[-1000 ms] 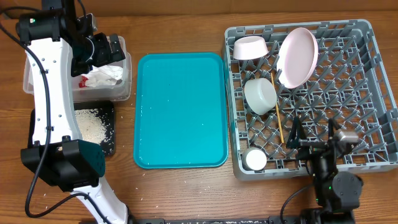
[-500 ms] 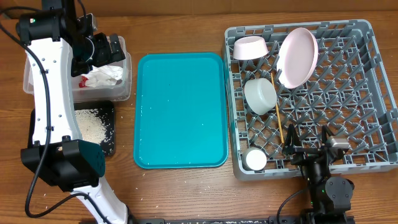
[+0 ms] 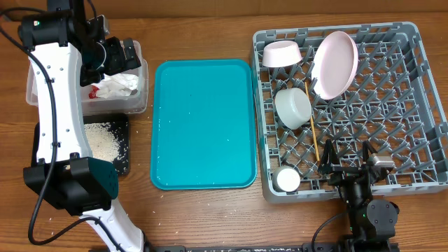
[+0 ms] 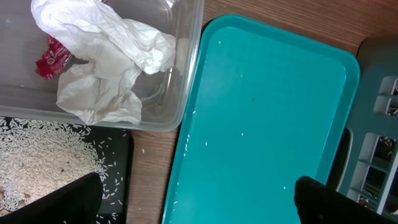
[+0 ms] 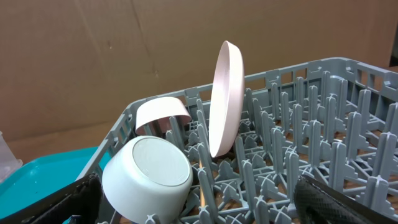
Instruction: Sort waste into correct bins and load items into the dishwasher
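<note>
Crumpled wrapper [image 4: 106, 62] inside clear tub [image 4: 186, 74], rice [image 3: 101, 140] in black tray [image 3: 122, 164] beside it, left gripper [image 3: 115, 54] above tub, fingers spread, empty, plate [image 3: 334, 64] on edge, upper bowl [image 3: 282, 53], lower bowl [image 3: 292, 107], cup [image 3: 286, 180], chopstick [image 3: 313, 136] in dish rack [image 3: 420, 91], right gripper [image 3: 346, 162] at rack's near edge, fingers apart, empty.

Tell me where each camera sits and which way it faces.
Overhead: above the table, looking straight down on teal tray and rack; left arm, right pincer show.
Left wrist: over the clear tub, looking down at wrapper, rice; left pincer open below.
Right wrist: low at rack's edge, facing plate; fingertips in corners.
Shared: all show the teal tray.
</note>
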Motion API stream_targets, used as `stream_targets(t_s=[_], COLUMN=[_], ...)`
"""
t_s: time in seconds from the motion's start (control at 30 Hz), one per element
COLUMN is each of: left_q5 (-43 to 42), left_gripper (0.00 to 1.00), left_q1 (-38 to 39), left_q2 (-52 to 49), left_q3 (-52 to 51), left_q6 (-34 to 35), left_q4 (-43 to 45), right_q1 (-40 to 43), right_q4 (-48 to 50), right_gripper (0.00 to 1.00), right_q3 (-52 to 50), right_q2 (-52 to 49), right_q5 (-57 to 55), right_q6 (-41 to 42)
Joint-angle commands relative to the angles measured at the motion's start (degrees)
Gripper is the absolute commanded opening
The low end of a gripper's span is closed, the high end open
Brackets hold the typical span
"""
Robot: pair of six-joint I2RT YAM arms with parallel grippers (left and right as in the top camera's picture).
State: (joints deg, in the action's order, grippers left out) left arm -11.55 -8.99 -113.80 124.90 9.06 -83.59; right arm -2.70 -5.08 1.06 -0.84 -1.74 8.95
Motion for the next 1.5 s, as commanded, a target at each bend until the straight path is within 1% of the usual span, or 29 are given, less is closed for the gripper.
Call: stream_targets(t_s=[0.0, 0.23, 0.37, 0.67, 0.77, 0.93, 1.03, 1.13, 1.17, 1.27, 1.3, 1.47], left_q5=[0.1, 0.1, 3.6, 3.8, 5.3, 5.4, 2.0, -0.1, -0.4, -0.3, -0.3, 0.4], left_gripper=[1.0, 1.0, 1.0, 1.0, 1.0, 1.0, 1.0, 1.0, 1.0, 1.0, 1.0, 1.0], left_q1=[0.4, 0.4, 0.4, 0.4, 0.2, 0.4, 0.4, 0.4, 0.4, 0.3, 0.3, 0.3], left_q2=[0.4, 0.4, 0.4, 0.7, 1.2, 3.7, 7.9, 13.9, 17.0, 24.5, 26.1, 40.3], left_q3=[0.9, 0.9, 0.9, 0.9, 0.9, -1.0, -7.0, -16.6, -21.5, -32.7, -35.2, -53.9], left_q6=[0.0, 0.0, -0.5, -0.5, -0.5, -0.6, -4.2, -6.7, -7.3, -7.4, -7.4, -7.8], left_q4=[0.0, 0.0, 0.1, -0.3, 2.3, 12.2, 20.8, 30.3, 34.2, 41.9, 43.3, 53.7], right_q1=[0.2, 0.2, 0.2, 0.2, 0.2, 0.2, 0.2, 0.2, 0.2, 0.2, 0.2, 0.2], right_q4=[0.5, 0.5, 0.5, 0.5, 0.5, 0.5, 0.5, 0.5, 0.5, 0.5, 0.5, 0.5], right_gripper=[1.0, 1.0, 1.0, 1.0, 1.0, 1.0, 1.0, 1.0, 1.0, 1.0, 1.0, 1.0], right_q3=[-0.6, -0.6, -0.6, -0.6, -0.6, -0.6, -0.6, -0.6, -0.6, -0.6, -0.6, -0.6], right_q2=[0.7, 0.7, 0.7, 0.7, 0.7, 0.7, 0.7, 0.7, 0.7, 0.7, 0.7, 0.7], right_q5=[0.2, 0.2, 0.2, 0.2, 0.2, 0.2, 0.2, 0.2, 0.2, 0.2, 0.2, 0.2], right_q6=[-0.4, -0.4, -0.4, -0.4, -0.4, -0.4, -0.4, -0.4, -0.4, -0.4, -0.4, -0.4])
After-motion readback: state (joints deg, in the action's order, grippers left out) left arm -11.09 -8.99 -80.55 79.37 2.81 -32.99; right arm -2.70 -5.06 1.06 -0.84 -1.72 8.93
